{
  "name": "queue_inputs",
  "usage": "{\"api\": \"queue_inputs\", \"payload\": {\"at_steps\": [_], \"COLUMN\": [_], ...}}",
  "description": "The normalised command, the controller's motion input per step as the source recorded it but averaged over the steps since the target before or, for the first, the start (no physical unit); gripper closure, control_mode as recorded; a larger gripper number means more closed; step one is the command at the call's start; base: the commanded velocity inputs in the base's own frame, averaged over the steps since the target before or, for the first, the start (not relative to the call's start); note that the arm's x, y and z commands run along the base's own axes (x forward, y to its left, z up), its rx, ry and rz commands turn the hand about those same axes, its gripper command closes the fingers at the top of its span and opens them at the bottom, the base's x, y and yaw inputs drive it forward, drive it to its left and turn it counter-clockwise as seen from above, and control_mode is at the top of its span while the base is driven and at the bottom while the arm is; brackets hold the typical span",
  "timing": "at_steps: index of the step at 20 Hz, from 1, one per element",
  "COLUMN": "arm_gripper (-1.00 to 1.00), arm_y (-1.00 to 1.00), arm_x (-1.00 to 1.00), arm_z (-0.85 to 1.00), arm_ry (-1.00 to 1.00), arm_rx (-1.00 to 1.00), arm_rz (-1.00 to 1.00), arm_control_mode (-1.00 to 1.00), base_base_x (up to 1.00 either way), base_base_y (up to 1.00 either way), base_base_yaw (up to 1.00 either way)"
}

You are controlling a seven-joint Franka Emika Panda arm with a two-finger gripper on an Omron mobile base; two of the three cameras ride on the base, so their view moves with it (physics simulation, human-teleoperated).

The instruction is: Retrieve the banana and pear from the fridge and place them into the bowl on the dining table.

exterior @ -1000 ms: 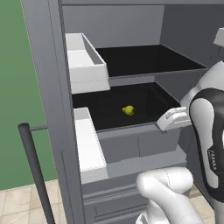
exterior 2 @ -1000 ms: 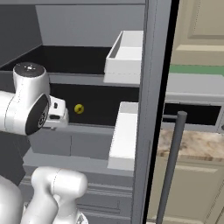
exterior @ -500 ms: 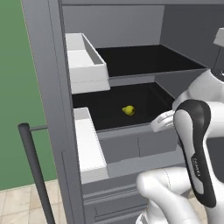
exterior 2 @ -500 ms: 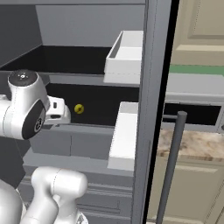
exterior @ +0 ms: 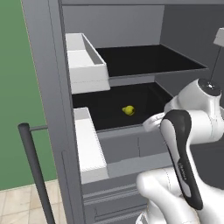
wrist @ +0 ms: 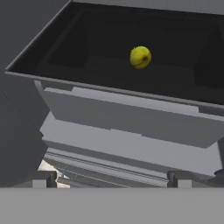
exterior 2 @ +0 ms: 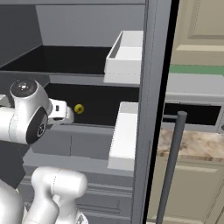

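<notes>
In the left base view, the small rounded yellow-green pear point(exterior: 128, 110) is seen lying alone on the lower black shelf point(exterior: 109, 105) of the tall dark grey fridge point(exterior: 57, 87), roughly mid-depth and well apart from the shelf's edges; its long axis can be made out from here, the narrow end pointing left. White door bins point(exterior: 85, 61) are hung on the open left door, one level with the upper shelf and one beside the lower shelf. The white arm with dark joints point(exterior: 183, 153) is bent sharply at the lower right, its forearm reaching leftward toward the front lip of the lower shelf, where the wrist stops short of the fruit. In the right base view, the pear point(exterior 2: 78, 108) is seen just beyond the wrist on the same shelf, apart from it; a strip of mottled beige-brown stone worktop point(exterior 2: 192, 144) is seen past the right door's thin dark handle point(exterior 2: 170, 166). In the hand view, the pear point(wrist: 140, 57) sits ahead and above centre on the black shelf, a small brownish mark on the side facing the camera, and the tool point(wrist: 111, 178) is spread wide and empty, its dark fingertips point(wrist: 43, 177) at the lower corners, over the grey drawer fronts below.
</notes>
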Motion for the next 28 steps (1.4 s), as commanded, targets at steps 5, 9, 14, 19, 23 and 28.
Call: {"api": "queue_inputs", "payload": {"at_steps": [5,9,14,19,23,28], "arm_gripper": [-1.0,-1.0,-1.0,-1.0,-1.0,-1.0], "arm_y": [0.0,0.0,0.0,0.0,0.0,0.0], "arm_x": [0.42,0.4,0.43,0.43,0.45,0.44], "arm_z": [0.0,-0.02,-0.18,-0.25,-0.22,-0.17], "arm_ry": [0.11,0.05,0.0,0.0,0.0,0.0], "arm_rx": [0.02,0.02,0.0,0.0,0.0,0.0], "arm_rz": [-0.06,-0.02,0.0,0.0,0.0,0.0], "arm_control_mode": [-1.0,-1.0,-1.0,-1.0,-1.0,-1.0], "base_base_x": [0.0,0.0,0.0,0.0,0.0,0.0], "base_base_y": [0.0,0.0,0.0,0.0,0.0,0.0], "base_base_yaw": [0.0,0.0,0.0,0.0,0.0,0.0]}}
